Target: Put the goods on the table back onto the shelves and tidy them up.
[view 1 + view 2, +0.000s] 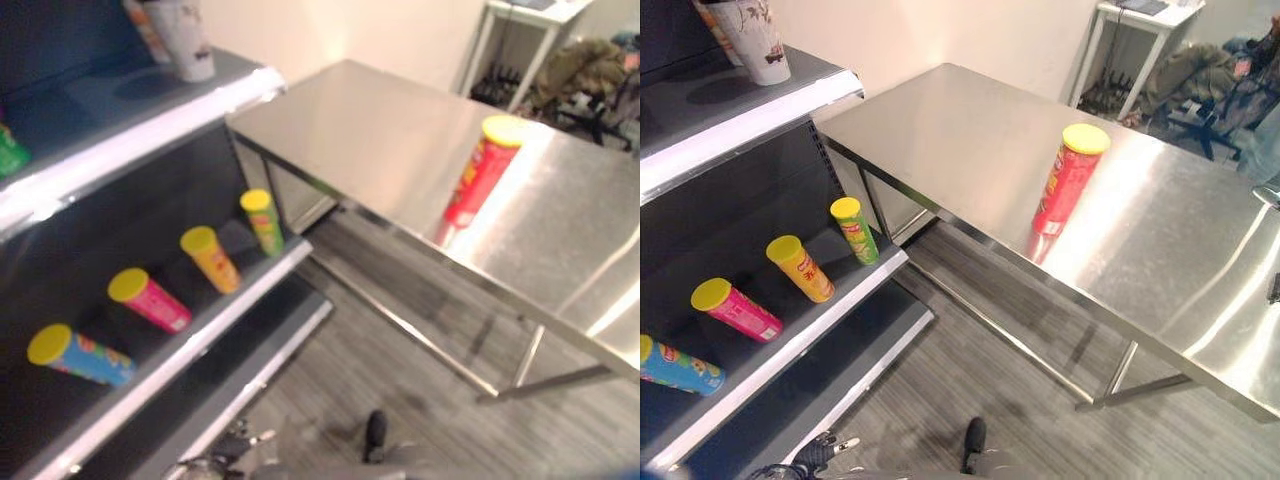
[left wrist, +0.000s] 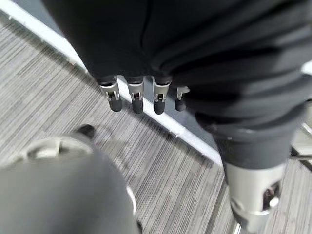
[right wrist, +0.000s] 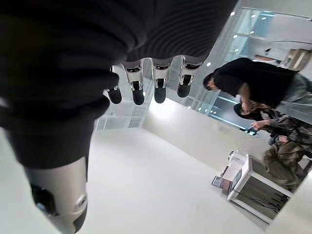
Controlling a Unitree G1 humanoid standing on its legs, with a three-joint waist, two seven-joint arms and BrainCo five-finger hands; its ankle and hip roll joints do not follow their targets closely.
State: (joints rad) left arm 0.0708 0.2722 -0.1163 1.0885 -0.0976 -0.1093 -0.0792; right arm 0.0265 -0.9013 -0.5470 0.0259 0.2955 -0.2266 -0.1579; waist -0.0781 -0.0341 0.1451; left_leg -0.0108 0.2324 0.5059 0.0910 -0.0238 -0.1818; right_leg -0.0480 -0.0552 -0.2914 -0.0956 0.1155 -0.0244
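Table (image 1: 970, 130): stainless steel top on a metal frame, standing just beside the shelving unit, its near corner close to the upper shelf edge.

Red canister (image 1: 1068, 178): 1 tall tube with a yellow lid, upright on the table, near the table's front edge, well apart from the shelves. Nothing touches it.

Lower shelf (image 1: 790, 350): dark board with a pale front strip, holding 4 canisters in a row, all upright with their yellow lids on top.
- Green canister (image 1: 855, 230): nearest the table end of the shelf.
- Orange canister (image 1: 800, 268): next along, beside the green one, apart from it.
- Pink canister (image 1: 735, 310): third in the row.
- Blue canister (image 1: 675, 367): farthest from the table, standing upright, partly cut off at the view's edge.

Upper shelf (image 1: 740, 125): dark board with a pale front strip. 1 white patterned cup (image 1: 755, 40) stands upright near its front edge, with another item behind it too cut off to identify. In the left eye view a green item (image 1: 10, 150) sits at the far left of this shelf, mostly out of frame.

Left hand (image 2: 136, 97): seen in its own wrist view above grey striped flooring, fingers hanging straight and slightly spread, holding nothing.

Right hand (image 3: 146, 87): seen in its own wrist view, fingers straight and apart, thumb extended, holding nothing. Past it stand 2 people (image 3: 253, 87) near a small white table (image 3: 253, 190).

Floor (image 1: 970, 370): grey wood-grain planks between shelving and table.
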